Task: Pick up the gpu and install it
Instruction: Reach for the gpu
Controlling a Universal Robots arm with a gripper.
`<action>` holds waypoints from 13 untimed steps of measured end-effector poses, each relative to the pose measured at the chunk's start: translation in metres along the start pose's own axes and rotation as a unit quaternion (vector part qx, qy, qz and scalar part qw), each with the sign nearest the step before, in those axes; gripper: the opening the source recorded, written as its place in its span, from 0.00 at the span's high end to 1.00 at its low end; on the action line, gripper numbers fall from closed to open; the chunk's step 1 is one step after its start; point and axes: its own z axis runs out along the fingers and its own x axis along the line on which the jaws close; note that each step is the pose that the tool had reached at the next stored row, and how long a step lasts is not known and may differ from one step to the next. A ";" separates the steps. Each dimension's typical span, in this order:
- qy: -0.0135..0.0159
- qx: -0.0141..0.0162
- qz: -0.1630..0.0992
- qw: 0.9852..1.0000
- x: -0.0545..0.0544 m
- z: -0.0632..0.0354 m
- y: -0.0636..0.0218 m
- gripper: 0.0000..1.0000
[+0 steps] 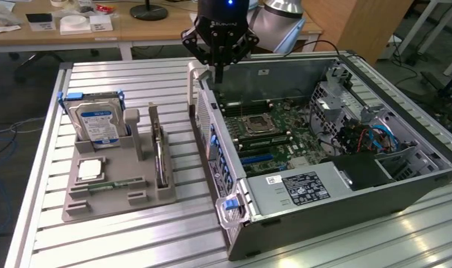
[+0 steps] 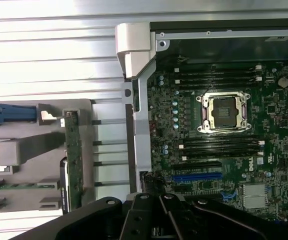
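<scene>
The gpu (image 1: 160,152) is a thin dark card standing on edge in the grey holder (image 1: 99,204), at the exterior view's left of the open computer case (image 1: 404,184). In the wrist view the gpu (image 2: 73,150) appears edge-on as a narrow green strip. My gripper (image 1: 217,75) hangs above the case's back corner, beside its rear panel, well apart from the gpu. Its fingers are shut with nothing between them. The gripper (image 2: 160,210) looks down on the motherboard (image 2: 224,150), whose blue slot (image 2: 196,176) lies bare.
A hard drive (image 1: 98,123) with a blue-white label stands at the holder's back, and a small green memory stick (image 1: 108,184) lies at its front. The case's grey latch bar (image 2: 136,90) rises along the rear edge. Slatted metal table (image 1: 136,240) surrounds both.
</scene>
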 end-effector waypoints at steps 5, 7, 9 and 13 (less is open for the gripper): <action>0.000 0.000 0.000 1.000 0.010 -0.0002 -0.0005 0.89; 0.000 0.000 0.000 1.000 0.014 -0.0004 -0.0007 0.89; 0.000 0.000 0.000 1.000 0.018 -0.0005 -0.0008 0.89; 0.000 0.000 0.000 1.000 0.026 -0.0007 -0.0011 0.89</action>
